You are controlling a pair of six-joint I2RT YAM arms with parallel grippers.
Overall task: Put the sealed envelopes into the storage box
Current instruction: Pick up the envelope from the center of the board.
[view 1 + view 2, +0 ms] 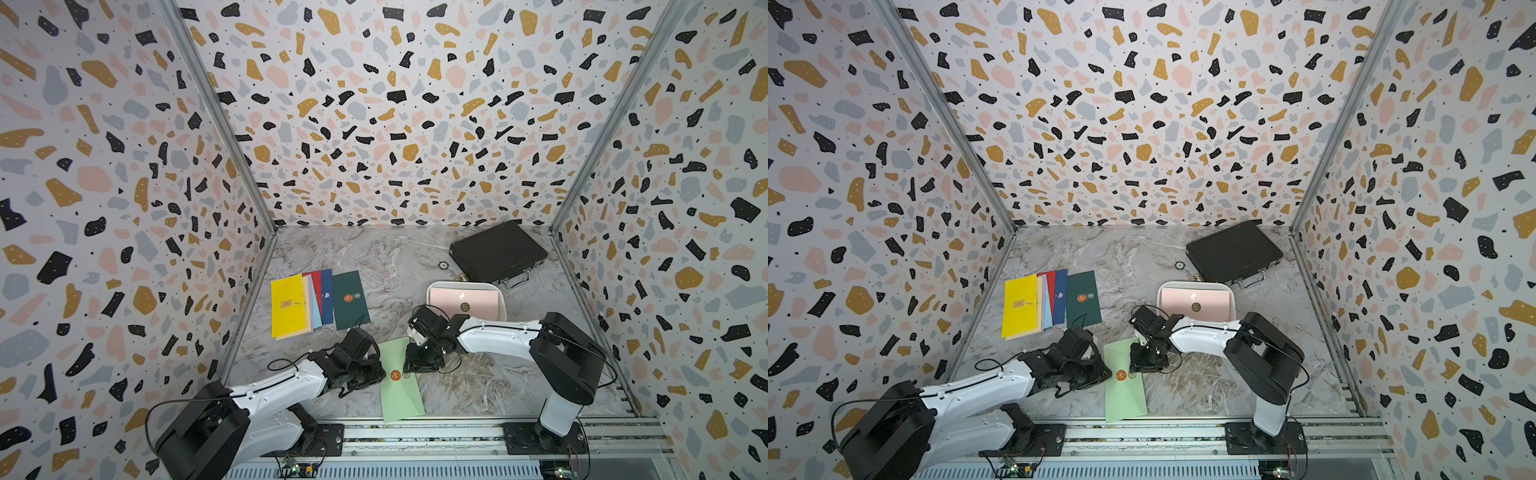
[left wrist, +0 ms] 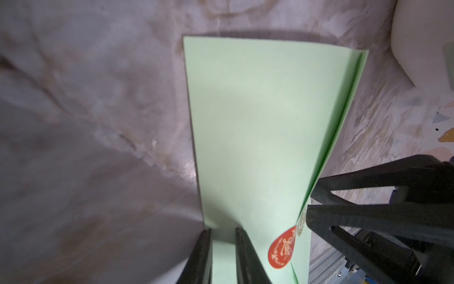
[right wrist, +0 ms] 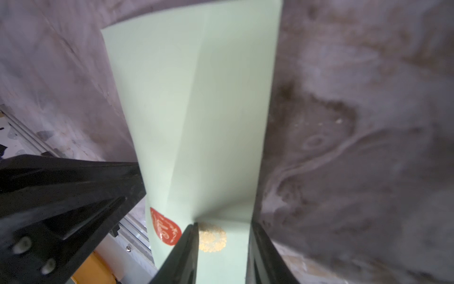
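Envelope at the jaws: light green flat rectangular paper envelope (image 2: pixel 258 123), one long edge at the left jaws, the opposite long edge at the right jaws.
Left jaws: part open, tips at that edge of the paper, not pinching it.
Right jaws: spread, tips pointing down at the face, with a gold round seal (image 3: pixel 212 237) just inside one tip and the paper's edge at the other; I cannot tell whether they touch.
Red seal: round red sticker (image 2: pixel 281 248), between the two pairs of jaws.
Storage box: white glossy plastic tub (image 1: pixel 461 284), beyond the right jaws, with a pink envelope (image 1: pixel 484 297) lying inside.
Remaining envelopes: fan of yellow, cream, red, navy and dark green paper envelopes (image 1: pixel 286 316) on the marbled grey surface (image 1: pixel 374 257), beyond the left jaws.
Handling: likely very light, thin and floppy. It bends near the right jaws, so it may crease or slip.
Hold: probably best at an edge, clear of both seals, and deep enough to keep the sheet level.
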